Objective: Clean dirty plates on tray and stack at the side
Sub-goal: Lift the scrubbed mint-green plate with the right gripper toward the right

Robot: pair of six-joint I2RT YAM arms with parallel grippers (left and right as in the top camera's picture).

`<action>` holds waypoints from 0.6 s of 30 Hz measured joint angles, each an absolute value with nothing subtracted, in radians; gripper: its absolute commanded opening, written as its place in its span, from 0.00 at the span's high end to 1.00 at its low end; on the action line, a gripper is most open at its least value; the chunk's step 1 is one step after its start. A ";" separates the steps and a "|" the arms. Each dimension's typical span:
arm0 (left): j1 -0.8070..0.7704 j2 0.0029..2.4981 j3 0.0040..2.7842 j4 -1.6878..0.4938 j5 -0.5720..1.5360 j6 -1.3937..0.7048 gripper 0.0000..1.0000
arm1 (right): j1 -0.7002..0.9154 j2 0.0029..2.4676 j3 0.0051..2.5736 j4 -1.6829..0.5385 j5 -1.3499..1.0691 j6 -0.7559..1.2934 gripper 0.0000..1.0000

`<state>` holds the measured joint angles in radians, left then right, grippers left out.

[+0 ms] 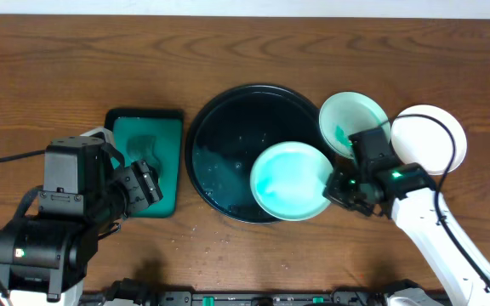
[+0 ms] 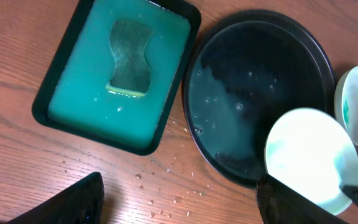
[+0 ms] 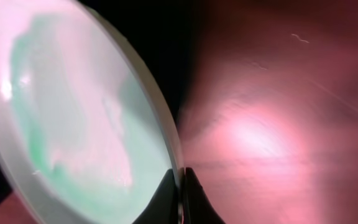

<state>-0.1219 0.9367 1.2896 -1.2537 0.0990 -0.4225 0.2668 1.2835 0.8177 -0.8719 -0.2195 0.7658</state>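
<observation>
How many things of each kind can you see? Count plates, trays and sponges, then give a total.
Plates: 3, pale green plate, second pale green plate, white plate
Trays: 2, round black tray, rectangular green tray
Sponges: 1, sponge
Total: 6

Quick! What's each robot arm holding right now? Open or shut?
Left end effector: open, holding nothing.
Right end effector: closed on the rim of the smeared mint-green plate.

overhead: straight down, high; tray (image 1: 228,127) centred.
left wrist: tilted down, nearer; shares tray, smeared plate (image 2: 312,158) lower right.
right wrist: very close on that plate's rim.
</observation>
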 measured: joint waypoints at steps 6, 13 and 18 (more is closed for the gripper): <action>-0.122 0.937 1.290 -1.262 0.099 -0.422 0.21 | 0.228 1.283 0.817 -0.973 -0.327 0.694 0.99; -0.122 0.937 1.290 -1.283 0.099 -0.422 0.21 | 0.228 1.283 0.817 -0.929 -0.590 0.600 0.99; -0.122 0.937 1.290 -1.283 0.099 -0.422 0.21 | 0.228 1.283 0.815 -0.757 -0.628 0.551 0.99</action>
